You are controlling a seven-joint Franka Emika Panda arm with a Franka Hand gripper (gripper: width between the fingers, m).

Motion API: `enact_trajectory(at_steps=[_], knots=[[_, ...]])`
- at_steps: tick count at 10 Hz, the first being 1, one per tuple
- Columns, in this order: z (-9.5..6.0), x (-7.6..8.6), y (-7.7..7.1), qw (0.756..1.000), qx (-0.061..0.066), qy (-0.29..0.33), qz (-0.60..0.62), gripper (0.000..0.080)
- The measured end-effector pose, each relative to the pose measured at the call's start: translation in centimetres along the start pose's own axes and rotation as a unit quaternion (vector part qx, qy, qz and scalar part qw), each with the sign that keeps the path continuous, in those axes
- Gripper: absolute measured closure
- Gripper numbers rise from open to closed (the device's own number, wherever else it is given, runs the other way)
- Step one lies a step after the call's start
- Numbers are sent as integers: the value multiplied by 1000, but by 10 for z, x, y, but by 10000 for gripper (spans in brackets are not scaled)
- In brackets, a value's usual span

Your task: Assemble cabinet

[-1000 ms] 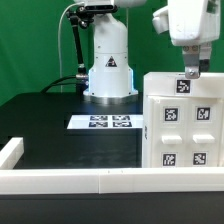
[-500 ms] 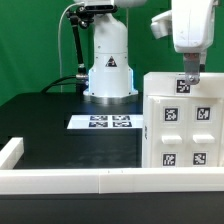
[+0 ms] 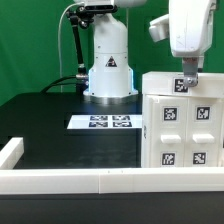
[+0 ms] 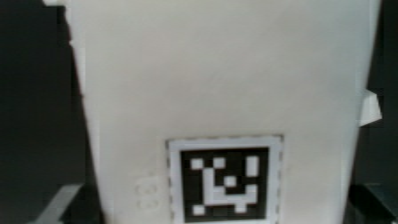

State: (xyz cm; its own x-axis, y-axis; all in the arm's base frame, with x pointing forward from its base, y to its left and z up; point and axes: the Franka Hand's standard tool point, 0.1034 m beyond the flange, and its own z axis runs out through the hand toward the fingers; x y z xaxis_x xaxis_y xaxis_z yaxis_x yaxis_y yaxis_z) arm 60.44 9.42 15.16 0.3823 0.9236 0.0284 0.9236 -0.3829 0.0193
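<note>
The cabinet (image 3: 183, 125), a large white box with black-and-white tags and two tall tagged door fronts, stands at the exterior view's right. My gripper (image 3: 186, 70) hangs straight down astride its top, the near finger in front of the top tag's right part. In the wrist view the cabinet's white surface (image 4: 214, 90) with one tag fills the frame. A dark fingertip (image 4: 59, 205) shows at one side of the cabinet and another at the other side. The jaws stand wide apart, astride the white body. The pads touch it.
The marker board (image 3: 104, 122) lies flat on the black table in front of the arm's white base (image 3: 109, 70). A low white wall (image 3: 70, 180) runs along the near edge and up the exterior view's left side. A green backdrop stands behind.
My gripper has shifted slightly toward the exterior view's left over the cabinet top. The cabinet's top has shifted slightly to the left too.
</note>
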Motion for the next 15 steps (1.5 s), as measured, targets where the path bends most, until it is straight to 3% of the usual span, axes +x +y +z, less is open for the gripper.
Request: enact_trajectory(at_steps=[3, 8, 11, 13, 15], knots=[[0, 0, 0, 1000, 0, 0, 10, 239], [0, -1, 0, 982, 1, 1, 188, 238], [0, -2, 5, 939, -5, 9, 344, 238], [1, -1, 7, 926, -9, 14, 378, 238], [1, -1, 7, 895, -8, 15, 447, 238]])
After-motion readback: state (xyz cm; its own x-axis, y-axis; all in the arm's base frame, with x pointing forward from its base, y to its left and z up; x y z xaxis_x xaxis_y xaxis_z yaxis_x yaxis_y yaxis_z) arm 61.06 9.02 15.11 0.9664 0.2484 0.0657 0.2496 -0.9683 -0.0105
